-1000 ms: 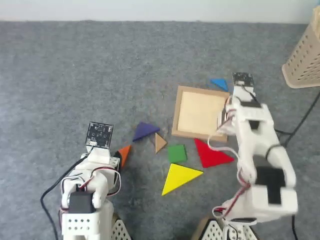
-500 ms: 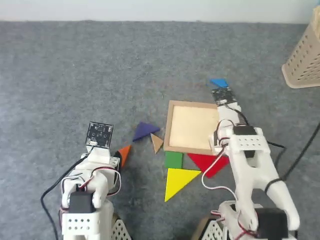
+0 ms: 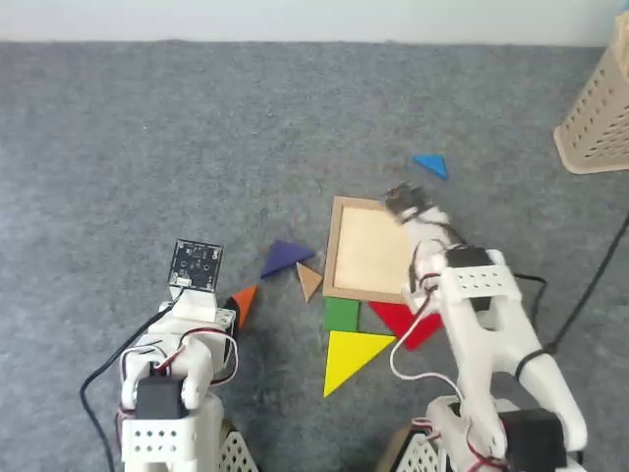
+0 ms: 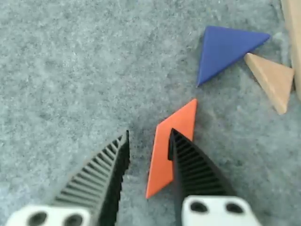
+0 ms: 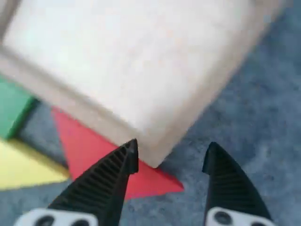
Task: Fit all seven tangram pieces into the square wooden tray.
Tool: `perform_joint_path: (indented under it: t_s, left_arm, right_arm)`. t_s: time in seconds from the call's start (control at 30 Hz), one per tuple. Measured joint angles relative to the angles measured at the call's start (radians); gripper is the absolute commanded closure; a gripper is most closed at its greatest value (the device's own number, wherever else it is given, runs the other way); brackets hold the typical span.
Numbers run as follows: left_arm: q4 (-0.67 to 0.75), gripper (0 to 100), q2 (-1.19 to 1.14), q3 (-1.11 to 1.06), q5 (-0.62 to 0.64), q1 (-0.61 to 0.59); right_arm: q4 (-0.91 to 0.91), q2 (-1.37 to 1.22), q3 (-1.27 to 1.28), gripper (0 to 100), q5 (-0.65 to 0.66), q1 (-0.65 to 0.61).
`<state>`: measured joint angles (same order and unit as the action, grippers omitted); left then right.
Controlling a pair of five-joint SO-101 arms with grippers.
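Right gripper [image 5: 172,146] gapes open over a corner of the square wooden tray [image 5: 141,70]; left gripper [image 4: 149,136] gapes open at the orange parallelogram [image 4: 171,141]. Grey carpet [image 3: 147,128], pale wall [image 3: 295,18], perforated basket [image 3: 600,108].

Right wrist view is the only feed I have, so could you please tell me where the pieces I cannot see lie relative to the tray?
Observer: The blue triangle lies beyond the far edge of the tray, apart from it.
Operator: Thank you. What is on the side toward the left arm?
Observer: The purple triangle and the tan triangle lie there, corner to corner, with the tan one nearer the tray.
Operator: And what is the left arm near?
Observer: The left gripper is over the orange piece, its fingers open and one finger overlapping the piece.
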<state>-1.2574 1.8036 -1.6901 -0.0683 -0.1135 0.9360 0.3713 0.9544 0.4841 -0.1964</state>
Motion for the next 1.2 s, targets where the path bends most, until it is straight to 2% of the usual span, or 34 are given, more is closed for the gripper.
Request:
perform_joint_path:
  t_s: [0.33,0.43,0.53,0.67,0.93,1.2]
  left_arm:
    - [0.000,87,0.000,0.000,0.000,0.000]
    - [0.000,87,0.000,0.000,0.000,0.000]
    - [0.000,87,0.000,0.000,0.000,0.000]
    - [0.000,87,0.000,0.000,0.000,0.000]
    - [0.000,87,0.000,0.000,0.000,0.000]
    - [0.000,87,0.000,0.000,0.000,0.000]
  right_arm:
    - [0.226,0.224,0.049,76.8,0.310,-0.066]
    - [0.232,0.272,0.117,76.8,0.356,-0.069]
    - [0.238,0.281,0.166,76.8,0.396,-0.132]
    - [0.238,0.281,0.180,76.8,0.408,-0.167]
    - [0.238,0.281,0.181,71.2,0.408,-0.172]
    - [0.210,0.281,0.203,70.9,0.400,-0.175]
